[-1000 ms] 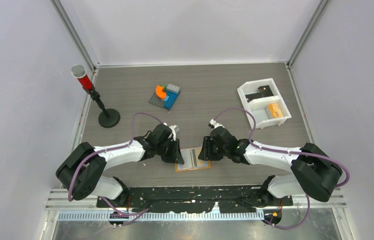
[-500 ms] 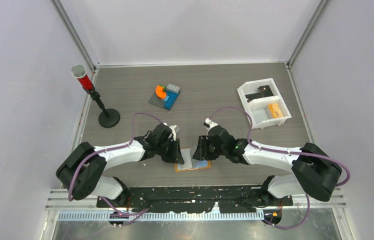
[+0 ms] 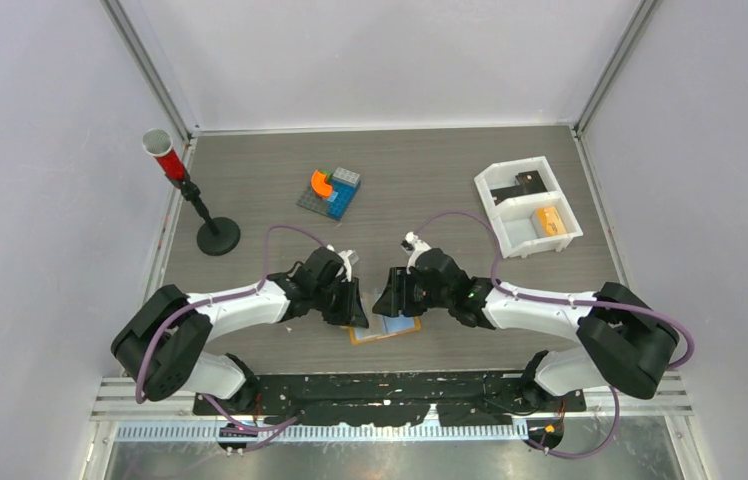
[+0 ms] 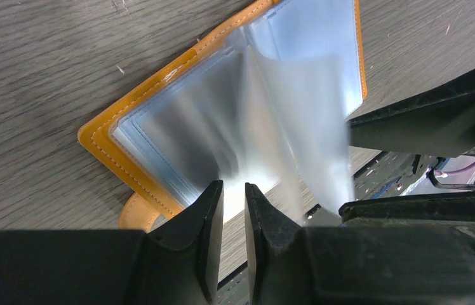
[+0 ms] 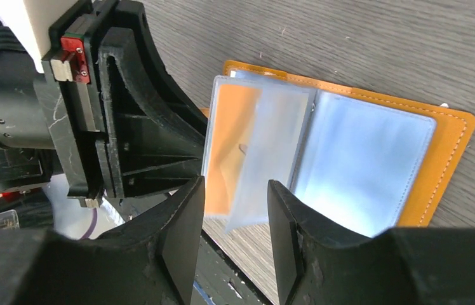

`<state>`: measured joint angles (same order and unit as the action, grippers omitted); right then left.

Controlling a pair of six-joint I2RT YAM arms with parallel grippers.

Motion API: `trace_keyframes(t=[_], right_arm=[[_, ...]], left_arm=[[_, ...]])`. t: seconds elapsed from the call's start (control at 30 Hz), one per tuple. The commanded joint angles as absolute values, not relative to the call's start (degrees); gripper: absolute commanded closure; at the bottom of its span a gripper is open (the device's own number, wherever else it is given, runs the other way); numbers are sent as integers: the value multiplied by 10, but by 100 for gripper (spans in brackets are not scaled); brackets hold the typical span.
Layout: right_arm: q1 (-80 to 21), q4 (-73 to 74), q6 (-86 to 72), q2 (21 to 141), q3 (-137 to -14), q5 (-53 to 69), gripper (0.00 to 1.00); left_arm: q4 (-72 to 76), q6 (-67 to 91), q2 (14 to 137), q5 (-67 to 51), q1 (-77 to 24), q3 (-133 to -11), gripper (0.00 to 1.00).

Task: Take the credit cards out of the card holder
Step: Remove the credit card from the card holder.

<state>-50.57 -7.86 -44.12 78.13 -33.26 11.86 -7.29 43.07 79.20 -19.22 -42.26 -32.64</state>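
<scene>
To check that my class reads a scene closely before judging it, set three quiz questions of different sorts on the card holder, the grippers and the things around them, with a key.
1. True or false: the card holder lies opened out on the table.
2. What stands between the fingers of the right gripper? A. a clear sleeve B. a toy brick C. a red tube
3. Fill in: the small orange block sits in the white ___.
Key: 1 true; 2 A; 3 tray.
</scene>
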Motion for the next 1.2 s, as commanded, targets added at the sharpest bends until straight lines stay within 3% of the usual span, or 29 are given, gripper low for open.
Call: trace_keyframes(t=[0.0,0.23,0.57,0.9,1.17], right_arm=[[-509,-134,-456,785,-322,128,54],[-509,-120,-461,797,-320,104,64],[-513,-136,-477,791,-327,115,47],[-541,-116,-482,824,-362,98,42],[-543,-76,-477,828,-366,66,59]], left_arm=[[-69,430,778,-186,-424,-327,79],[-73,430,775,-184,-424,-327,79],[-73,430,778,-184,-424,-329,79],[-75,429,775,-183,-424,-329,79],[-80,426,772,-179,-424,-329,79]])
